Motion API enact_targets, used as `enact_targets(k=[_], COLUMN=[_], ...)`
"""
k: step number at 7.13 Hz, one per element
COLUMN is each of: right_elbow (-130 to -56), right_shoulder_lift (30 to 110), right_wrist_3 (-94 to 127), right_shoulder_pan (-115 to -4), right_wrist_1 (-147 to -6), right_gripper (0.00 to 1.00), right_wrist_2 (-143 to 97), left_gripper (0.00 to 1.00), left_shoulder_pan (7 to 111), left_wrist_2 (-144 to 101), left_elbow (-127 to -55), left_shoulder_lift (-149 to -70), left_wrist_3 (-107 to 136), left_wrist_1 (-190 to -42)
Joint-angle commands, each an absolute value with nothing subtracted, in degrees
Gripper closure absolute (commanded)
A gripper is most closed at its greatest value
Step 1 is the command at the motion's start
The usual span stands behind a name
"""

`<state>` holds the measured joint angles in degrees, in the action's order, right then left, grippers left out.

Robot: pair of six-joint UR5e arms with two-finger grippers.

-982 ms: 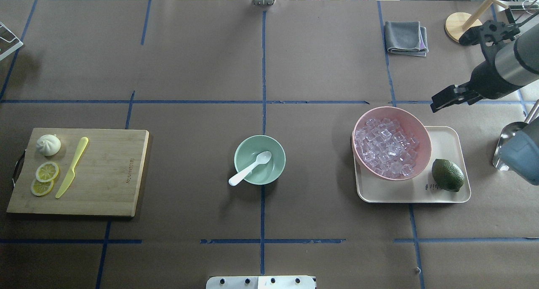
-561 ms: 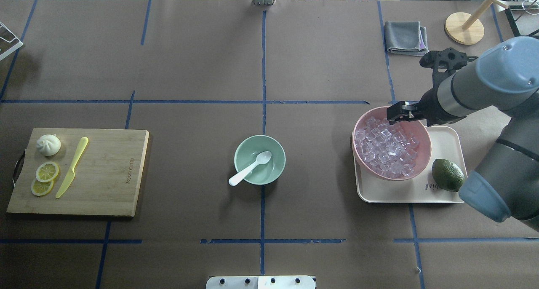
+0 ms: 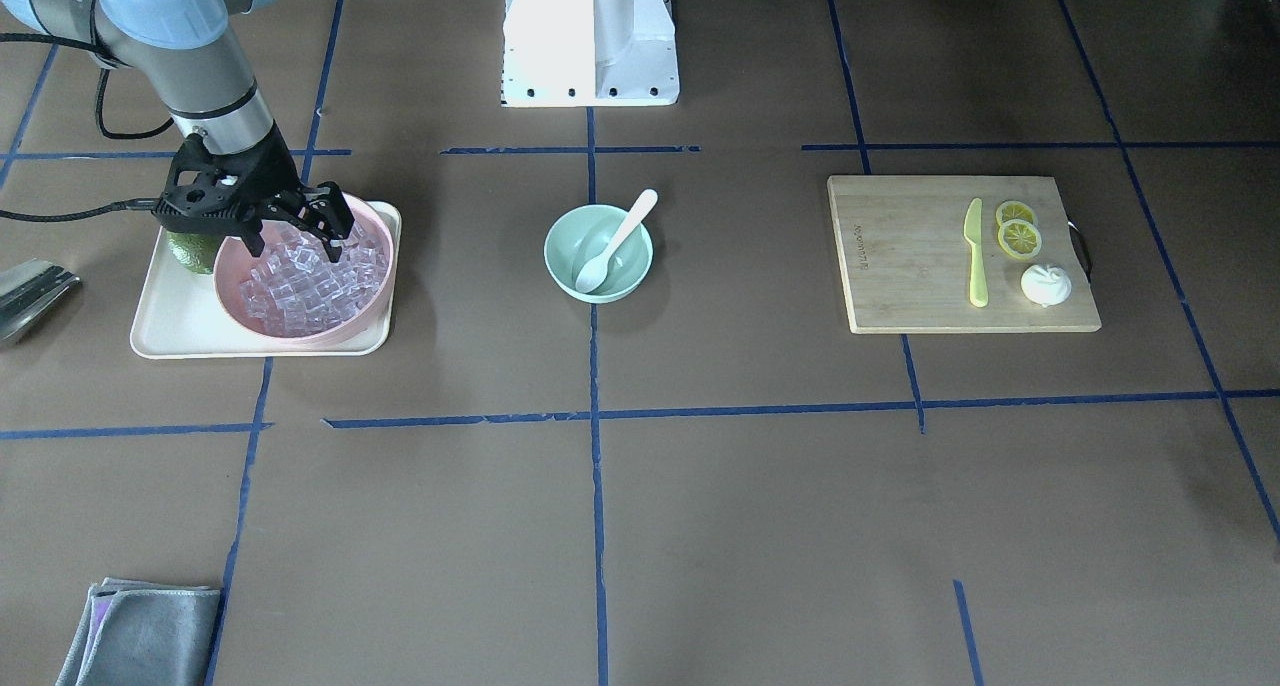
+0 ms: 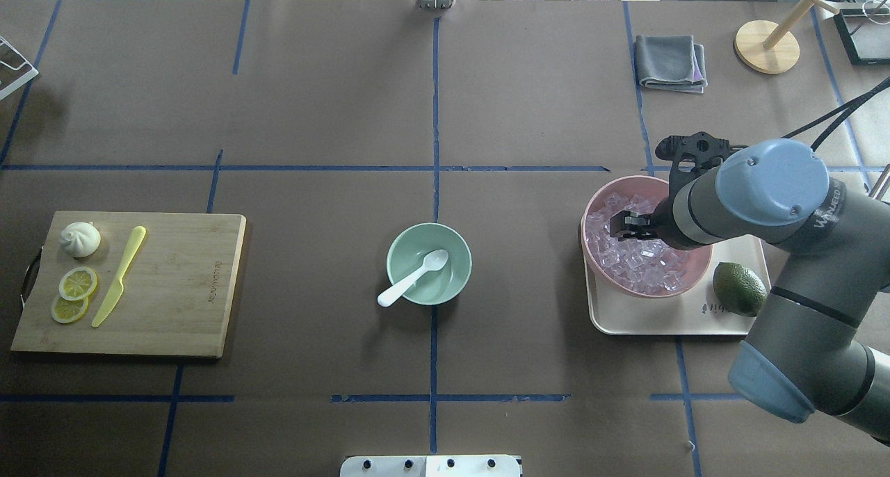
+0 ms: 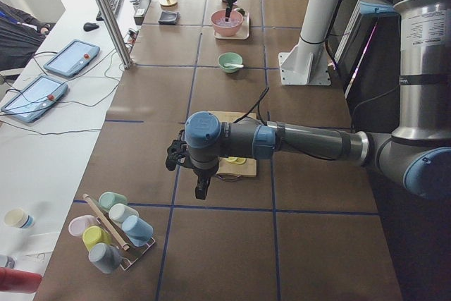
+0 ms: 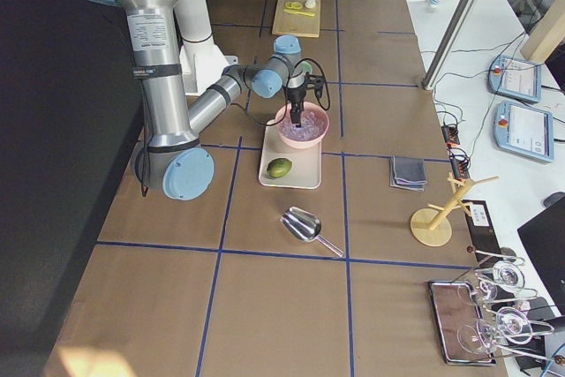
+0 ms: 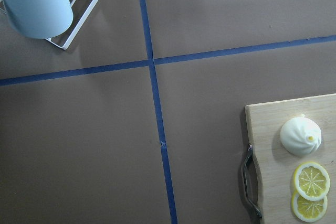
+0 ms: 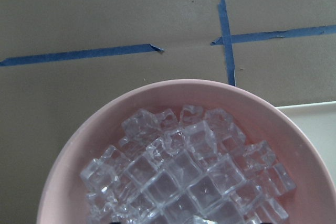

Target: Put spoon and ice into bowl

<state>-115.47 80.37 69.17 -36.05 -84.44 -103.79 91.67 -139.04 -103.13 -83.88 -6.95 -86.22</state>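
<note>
As far as the spoon goes: done, I'd say. The small white plastic spoon (image 4: 415,277) lies with its scoop inside the small round mint-green bowl (image 4: 455,258) and its handle leaning out over the rim.
Ice: not done. I can't spot a single cube in the mint-green bowl. The small clear glassy ice cubes (image 8: 184,177) are all heaped in the wider pink bowl (image 3: 300,338) on the right side of the table.
Right gripper (image 3: 295,241): down low over the ice heap, jaws spread apart, nothing between them as far as I can see. My guess is it's lining up to grab a first cube.
Left gripper (image 5: 201,187): hangs at the far left end near the rack of pastel cups (image 5: 113,234). Only the side view catches it, but it's spread open.
Mint-green bowl: middle of the table, spoon only.
Pink bowl: loaded with ice, sitting on the cream rectangular tray (image 4: 737,220).
Tray: also carries a dark green avocado (image 4: 739,289) just beside the pink bowl.
Left to do: pick up ice and carry it left to the mint-green bowl.
</note>
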Motion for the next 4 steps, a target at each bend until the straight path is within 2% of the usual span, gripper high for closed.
enact_targets(k=[1, 4], right_elbow=[-114.9, -114.3], right_shoulder_lift=[80.8, 81.7], right_wrist_3=[68.8, 67.8], right_shoulder_pan=[-35.2, -34.8], right_wrist_1=[-84.5, -84.6], right_gripper=[0.22, 0.33], right_wrist_2=[-102.8, -102.7], left_gripper=[0.00, 0.00], left_shoulder_pan=[91.7, 91.7], left_wrist_2=[-139.0, -139.0], left_elbow=[-103.2, -103.2], left_shoulder_lift=[-83.8, -83.8], left_wrist_3=[-6.9, -6.9], left_wrist_1=[-86.2, -86.2])
